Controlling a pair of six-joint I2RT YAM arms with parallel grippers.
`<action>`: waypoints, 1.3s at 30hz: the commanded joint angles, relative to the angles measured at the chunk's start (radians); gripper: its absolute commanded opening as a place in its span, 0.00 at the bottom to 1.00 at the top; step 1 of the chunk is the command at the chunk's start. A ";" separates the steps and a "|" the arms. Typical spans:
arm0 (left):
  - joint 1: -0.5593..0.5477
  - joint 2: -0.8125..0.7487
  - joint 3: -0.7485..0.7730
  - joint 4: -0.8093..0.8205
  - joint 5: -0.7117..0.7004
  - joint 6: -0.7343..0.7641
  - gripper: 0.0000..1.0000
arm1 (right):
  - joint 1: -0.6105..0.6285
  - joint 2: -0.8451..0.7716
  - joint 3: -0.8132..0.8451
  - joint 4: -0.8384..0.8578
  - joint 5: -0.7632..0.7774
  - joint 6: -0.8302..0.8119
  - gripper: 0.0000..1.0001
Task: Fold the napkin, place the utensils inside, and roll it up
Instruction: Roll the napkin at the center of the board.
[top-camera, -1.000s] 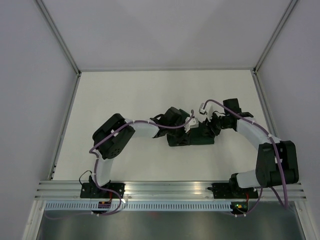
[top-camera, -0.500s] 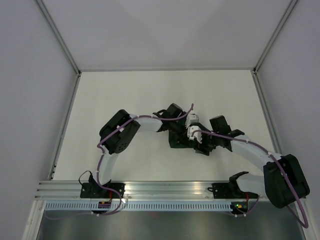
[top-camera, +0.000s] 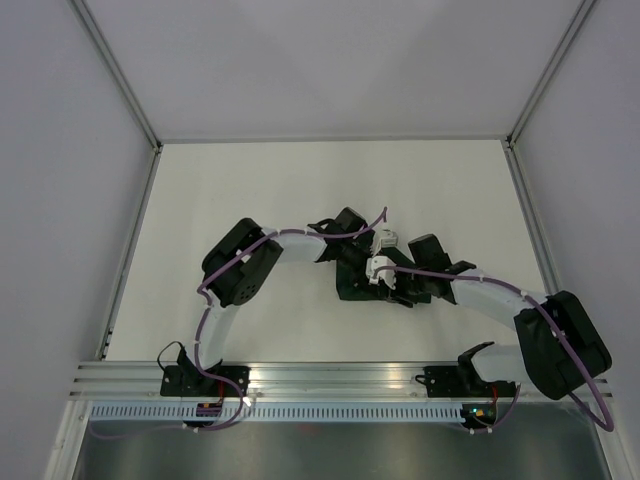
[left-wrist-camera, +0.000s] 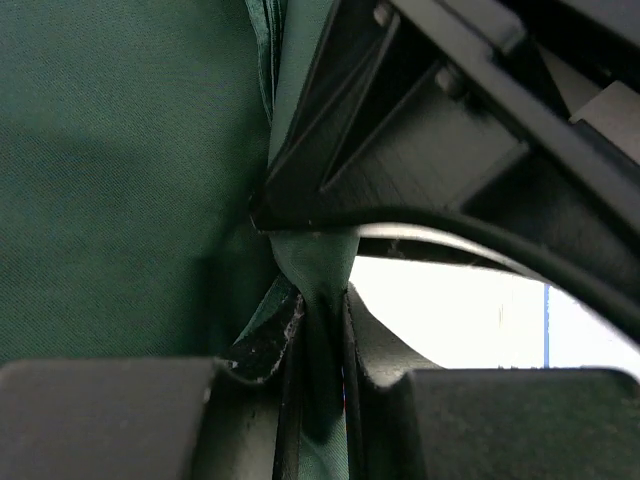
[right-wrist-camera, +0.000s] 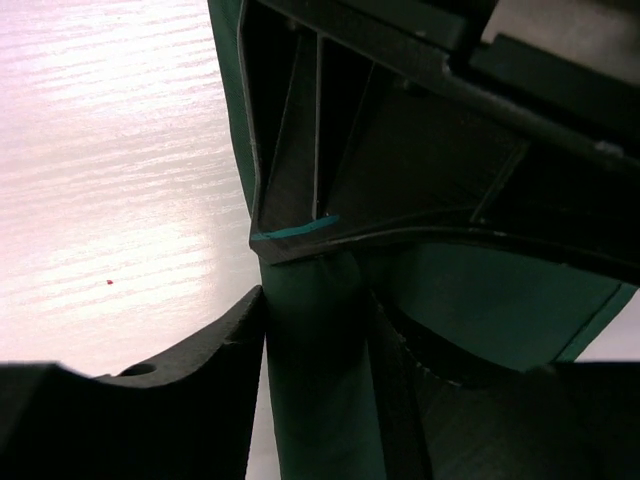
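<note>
Napkin (top-camera: 347, 290), dark green, lies bunched near the middle of the white table (top-camera: 250, 190), mostly hidden beneath the two wrists in the top view. From the left, the left gripper (left-wrist-camera: 320, 325) reaches in over the cloth, its jaws drawn almost together on a thin raised fold of the napkin; flat green fabric fills the view to the left of that fold. Just right of it, almost touching, the right gripper (right-wrist-camera: 318, 345) is closing on a thicker, rolled ridge of the same cloth, which runs between its fingers (right-wrist-camera: 215, 345) towards the camera. Each wrist view shows the other gripper's black body close above the fabric, with bare table beside it.
</note>
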 joint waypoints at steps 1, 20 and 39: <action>0.009 0.075 -0.039 -0.152 -0.102 0.001 0.10 | 0.008 0.048 0.029 0.005 0.023 -0.008 0.46; 0.136 -0.158 -0.169 0.202 -0.187 -0.221 0.54 | 0.008 0.243 0.151 -0.086 -0.017 -0.048 0.02; 0.234 -0.691 -0.677 0.831 -0.648 -0.413 0.59 | -0.180 0.694 0.617 -0.633 -0.252 -0.220 0.00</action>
